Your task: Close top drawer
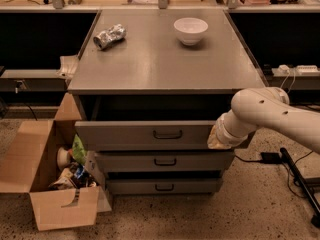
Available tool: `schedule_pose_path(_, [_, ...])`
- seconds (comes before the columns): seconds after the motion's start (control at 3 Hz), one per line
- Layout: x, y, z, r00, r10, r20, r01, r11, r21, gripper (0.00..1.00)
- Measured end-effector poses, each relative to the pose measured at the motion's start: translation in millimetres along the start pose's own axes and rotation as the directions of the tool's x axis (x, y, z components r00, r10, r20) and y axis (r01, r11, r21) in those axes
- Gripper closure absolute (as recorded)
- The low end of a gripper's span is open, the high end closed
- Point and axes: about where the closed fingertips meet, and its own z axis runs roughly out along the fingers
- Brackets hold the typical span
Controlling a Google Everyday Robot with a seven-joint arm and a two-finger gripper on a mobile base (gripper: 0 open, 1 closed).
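Note:
The top drawer (130, 133) is a wide grey metal drawer with a small dark handle (167, 134) at its centre. It stands pulled out from under the grey cabinet top (160, 59), with a dark gap behind its front panel. My white arm (280, 115) reaches in from the right. My gripper (219, 138) is at the right end of the top drawer's front panel, against it. Two shorter grey drawers (165, 161) sit below, the middle one slightly out.
A white bowl (190, 30) and a crushed silver can (109, 36) sit on the cabinet top. An open cardboard box (55, 179) with trash stands on the floor at the left. Cables and a black bar (300, 179) lie on the floor at the right.

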Motion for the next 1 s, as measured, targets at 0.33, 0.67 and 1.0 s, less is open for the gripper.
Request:
schedule_pose_path(0.33, [0.0,0.0,0.0,1.0,0.0,0.0,0.0,1.0,0.0,0.63])
schedule_pose_path(0.67, [0.0,0.0,0.1,1.0,0.0,0.0,0.0,1.0,0.0,0.38])
schedule_pose_path(1.0, [0.0,0.1,0.1,1.0,0.0,0.0,0.0,1.0,0.0,0.09])
